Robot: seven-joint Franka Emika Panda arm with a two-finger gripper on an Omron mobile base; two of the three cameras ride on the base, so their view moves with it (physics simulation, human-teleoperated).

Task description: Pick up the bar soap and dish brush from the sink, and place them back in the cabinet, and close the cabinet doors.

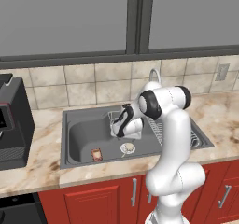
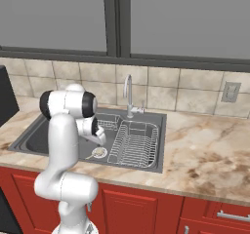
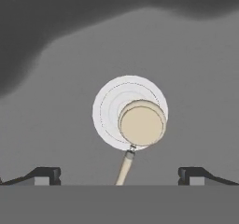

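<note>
Two items lie in the sink [image 1: 74,125], so the first pick is still ahead. Over the basin, the gripper [image 3: 119,175] hangs with jaws spread wide and empty, straddling the dish brush [image 3: 141,123], whose round head rests on the white drain [image 3: 108,107]. Next it should likely descend and close on the handle. Left of it lies the bar soap [image 1: 96,154].
</note>
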